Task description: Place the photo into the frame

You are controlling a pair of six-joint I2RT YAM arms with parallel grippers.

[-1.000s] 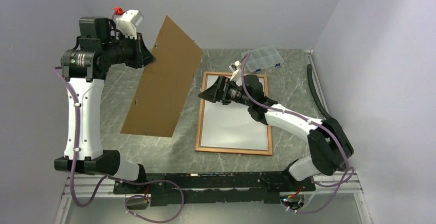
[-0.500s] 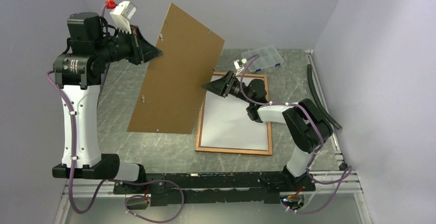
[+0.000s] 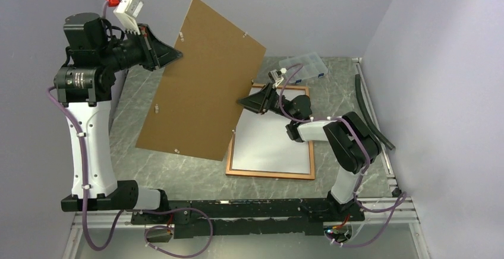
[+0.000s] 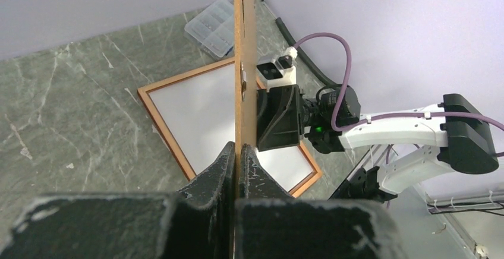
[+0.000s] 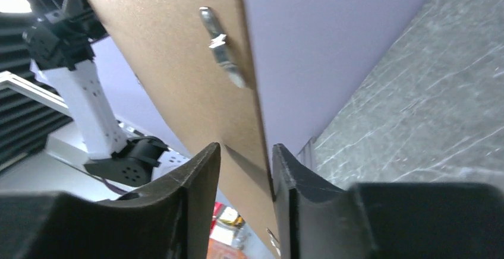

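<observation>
Item 1, left gripper [image 4: 238,155]: I read the jaws as closed tight on the edge of the brown backing board [image 3: 202,81]. Both black fingers [image 4: 219,165] press flat against its faces, with no gap showing. It holds the board in the air, up and to the left of the frame [image 3: 270,176]. The board is tilted, and its lower right corner overhangs the frame's left border.

Item 2, right gripper [image 5: 245,149]: I log it above the far left corner of the frame, at the board's right edge. The jaws are a little way apart and that edge runs through the gap. I cannot tell from my views whether the pads actually touch the board. A small metal clip [image 5: 221,45] on the board's face sits just ahead of the fingers.

Item 3, the frame: it lies flat on the grey marble table [image 3: 178,176], its thin reddish-brown border visible on the near, left and right sides.

Item 4, photo [image 3: 270,143]: a plain white rectangle fills the frame inside the border. I take it as the print lying white back up. No printed side shows.

Item 5, clear compartment box [image 3: 304,66]: on the table just beyond the frame's far right corner, apart from it.
</observation>
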